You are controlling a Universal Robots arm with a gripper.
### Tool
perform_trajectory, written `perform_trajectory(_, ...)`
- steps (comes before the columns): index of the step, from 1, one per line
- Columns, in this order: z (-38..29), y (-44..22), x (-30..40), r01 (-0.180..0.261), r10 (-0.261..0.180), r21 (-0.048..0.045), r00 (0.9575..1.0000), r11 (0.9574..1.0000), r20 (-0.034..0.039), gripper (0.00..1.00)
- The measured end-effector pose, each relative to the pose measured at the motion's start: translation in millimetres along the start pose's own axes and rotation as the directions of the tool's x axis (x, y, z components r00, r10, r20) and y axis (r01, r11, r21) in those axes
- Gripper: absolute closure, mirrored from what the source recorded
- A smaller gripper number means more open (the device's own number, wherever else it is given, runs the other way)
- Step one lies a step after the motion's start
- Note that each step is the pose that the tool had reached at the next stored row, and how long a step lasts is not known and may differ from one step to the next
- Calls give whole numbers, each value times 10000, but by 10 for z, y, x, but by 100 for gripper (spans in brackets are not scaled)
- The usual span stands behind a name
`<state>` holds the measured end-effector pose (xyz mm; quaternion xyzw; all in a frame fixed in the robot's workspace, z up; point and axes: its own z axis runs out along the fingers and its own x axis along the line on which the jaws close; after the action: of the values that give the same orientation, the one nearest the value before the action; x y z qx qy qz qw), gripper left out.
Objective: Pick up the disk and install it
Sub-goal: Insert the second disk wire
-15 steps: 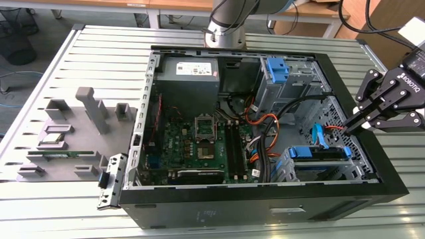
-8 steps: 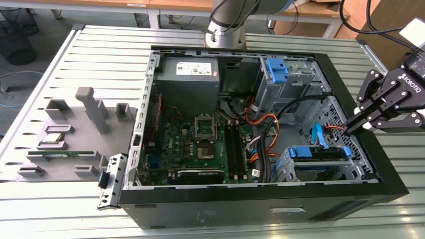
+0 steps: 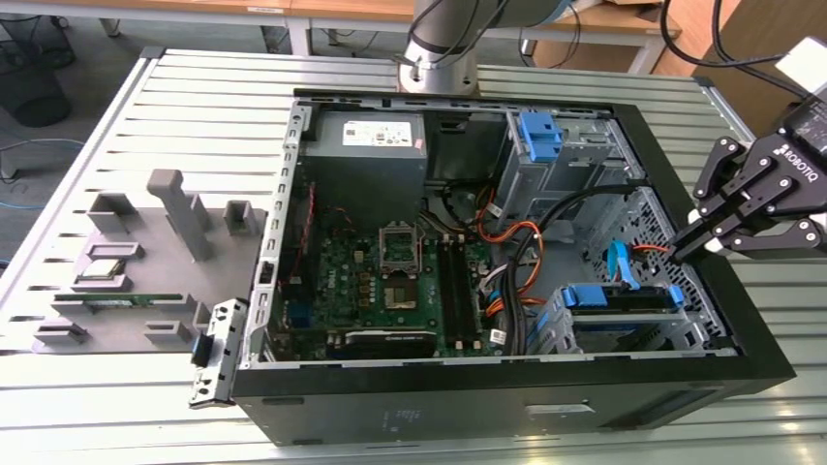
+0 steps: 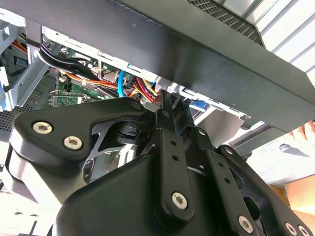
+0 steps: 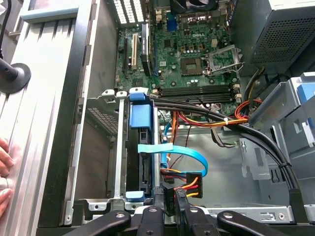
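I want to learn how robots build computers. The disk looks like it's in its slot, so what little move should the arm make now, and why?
Probably lift the gripper straight up, clear of the case. Its fingers look slightly open, and the disk with blue rails already sits in the metal cage.

The disk (image 5: 142, 147) sits edge-on in its drive cage (image 5: 118, 147), label hidden; a person's hand (image 5: 4, 172) is cut off by the frame edge.

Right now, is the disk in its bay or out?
In: the disk stands edgewise between the metal cage rails, blue rail at the bay mouth, gripper beside it.
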<state>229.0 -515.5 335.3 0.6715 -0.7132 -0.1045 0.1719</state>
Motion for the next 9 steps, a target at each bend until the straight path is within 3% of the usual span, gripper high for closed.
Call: perform_trajectory(9,15,-6,-2,-23,23,-1,10000,10000,-57,76)
